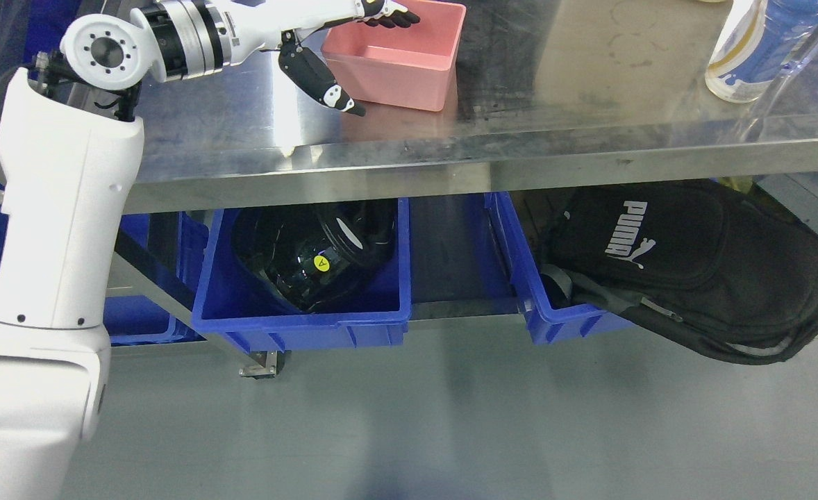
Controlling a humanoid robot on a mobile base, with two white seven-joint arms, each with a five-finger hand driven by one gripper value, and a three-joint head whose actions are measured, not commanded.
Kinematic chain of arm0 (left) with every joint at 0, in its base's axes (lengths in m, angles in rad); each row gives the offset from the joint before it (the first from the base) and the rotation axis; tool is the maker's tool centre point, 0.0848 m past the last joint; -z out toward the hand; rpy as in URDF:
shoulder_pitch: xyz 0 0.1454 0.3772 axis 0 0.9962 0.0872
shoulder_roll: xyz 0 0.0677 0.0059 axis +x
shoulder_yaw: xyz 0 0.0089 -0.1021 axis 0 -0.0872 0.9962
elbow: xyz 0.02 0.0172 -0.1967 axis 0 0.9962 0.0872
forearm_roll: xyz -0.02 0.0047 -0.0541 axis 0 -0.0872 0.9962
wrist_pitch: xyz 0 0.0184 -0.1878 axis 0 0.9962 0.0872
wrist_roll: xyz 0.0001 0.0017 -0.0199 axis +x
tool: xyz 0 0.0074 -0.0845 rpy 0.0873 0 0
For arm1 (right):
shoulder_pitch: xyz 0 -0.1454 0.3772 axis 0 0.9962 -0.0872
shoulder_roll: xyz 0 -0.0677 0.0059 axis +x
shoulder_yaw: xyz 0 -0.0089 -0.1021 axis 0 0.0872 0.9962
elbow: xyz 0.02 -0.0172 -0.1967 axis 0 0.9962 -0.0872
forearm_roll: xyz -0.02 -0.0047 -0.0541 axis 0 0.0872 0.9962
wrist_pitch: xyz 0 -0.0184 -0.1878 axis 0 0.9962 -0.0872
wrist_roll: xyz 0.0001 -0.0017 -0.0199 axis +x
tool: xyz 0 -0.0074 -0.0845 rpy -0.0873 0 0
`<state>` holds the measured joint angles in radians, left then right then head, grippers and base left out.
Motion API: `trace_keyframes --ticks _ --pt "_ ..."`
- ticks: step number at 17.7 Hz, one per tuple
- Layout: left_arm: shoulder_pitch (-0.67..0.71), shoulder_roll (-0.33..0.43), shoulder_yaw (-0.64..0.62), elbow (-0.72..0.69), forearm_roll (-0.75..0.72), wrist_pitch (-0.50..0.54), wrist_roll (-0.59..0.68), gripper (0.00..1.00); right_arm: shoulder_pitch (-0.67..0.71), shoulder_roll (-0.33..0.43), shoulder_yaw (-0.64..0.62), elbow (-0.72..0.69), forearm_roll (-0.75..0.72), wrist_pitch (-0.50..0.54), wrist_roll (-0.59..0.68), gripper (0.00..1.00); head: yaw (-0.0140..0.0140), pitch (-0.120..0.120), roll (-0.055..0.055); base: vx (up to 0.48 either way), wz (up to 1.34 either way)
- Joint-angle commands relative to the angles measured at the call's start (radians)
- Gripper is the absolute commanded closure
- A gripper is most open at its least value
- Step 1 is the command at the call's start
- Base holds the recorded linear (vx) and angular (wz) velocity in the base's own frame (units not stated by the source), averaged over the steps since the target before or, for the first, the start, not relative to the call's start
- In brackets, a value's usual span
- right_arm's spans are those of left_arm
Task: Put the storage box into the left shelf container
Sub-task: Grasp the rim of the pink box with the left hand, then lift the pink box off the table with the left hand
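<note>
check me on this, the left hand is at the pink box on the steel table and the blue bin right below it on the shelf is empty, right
Not quite. The left hand is at the pink box on the steel table, fingers over its rim and thumb outside. But the blue bin below it on the shelf is not empty: the head view shows a black item with a yellow sticker lying inside.

We see a pink box (409, 59), a white arm with black-tipped hand (339, 48), a silvery grey table (555, 104), several blue bins (298, 319), a black bag with white lettering (687, 264), a yellow sticker (321, 262) on black gear, a grey floor (451, 430).
</note>
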<state>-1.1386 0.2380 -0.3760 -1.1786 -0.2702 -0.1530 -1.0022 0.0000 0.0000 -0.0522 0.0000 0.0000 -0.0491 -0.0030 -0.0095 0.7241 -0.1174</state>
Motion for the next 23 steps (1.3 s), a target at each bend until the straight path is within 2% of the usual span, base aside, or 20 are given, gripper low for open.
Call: trace_keyframes --ticks 1,2,6,9,11,12,16,17,21,23 --pt "-0.050 -0.055 -0.064 0.152 -0.073 0.000 -0.003 0.17 -0.003 -0.017 0.000 -0.017 -0.021 0.000 0.001 0.00 0.0000 0.000 0.000 0.000 0.00" --pt "-0.052 -0.069 -0.058 0.164 -0.075 -0.002 -0.003 0.19 -0.005 -0.017 0.000 -0.017 -0.021 0.000 0.001 0.00 0.0000 0.000 0.000 0.000 0.00" --pt "-0.073 -0.097 -0.035 0.189 -0.073 0.000 -0.003 0.41 -0.003 -0.017 0.000 -0.017 -0.021 -0.002 0.000 0.00 0.0000 0.000 0.000 0.000 0.00" --pt "-0.073 -0.105 0.003 0.204 -0.073 -0.003 -0.027 0.67 -0.003 -0.017 0.000 -0.017 -0.021 -0.002 0.000 0.00 0.0000 0.000 0.000 0.000 0.00" --pt "-0.070 -0.106 0.048 0.204 -0.072 -0.008 -0.059 0.88 -0.003 -0.017 0.000 -0.017 -0.021 0.000 0.000 0.00 0.0000 0.000 0.000 0.000 0.00" --pt "-0.069 -0.106 0.063 0.204 -0.070 -0.011 -0.070 0.95 -0.003 -0.017 0.000 -0.017 -0.021 0.000 0.000 0.00 0.0000 0.000 0.000 0.000 0.00" --pt "-0.069 -0.106 0.063 0.204 -0.070 -0.011 -0.070 0.95 -0.003 -0.017 0.000 -0.017 -0.021 0.000 0.000 0.00 0.0000 0.000 0.000 0.000 0.00" --pt "-0.026 -0.221 0.403 0.197 -0.023 -0.013 -0.090 1.00 -0.003 -0.017 0.000 -0.017 -0.021 0.000 0.000 0.00 0.0000 0.000 0.000 0.000 0.00" --pt "0.034 -0.221 0.468 0.177 0.256 -0.014 -0.038 1.00 -0.003 -0.017 0.000 -0.017 -0.021 0.000 0.001 0.00 0.0000 0.000 0.000 0.000 0.01" --pt "0.091 -0.221 0.488 0.127 0.347 -0.029 -0.030 1.00 -0.005 -0.017 0.000 -0.017 -0.021 0.000 0.001 0.00 0.0000 0.000 0.000 0.002 -0.01"
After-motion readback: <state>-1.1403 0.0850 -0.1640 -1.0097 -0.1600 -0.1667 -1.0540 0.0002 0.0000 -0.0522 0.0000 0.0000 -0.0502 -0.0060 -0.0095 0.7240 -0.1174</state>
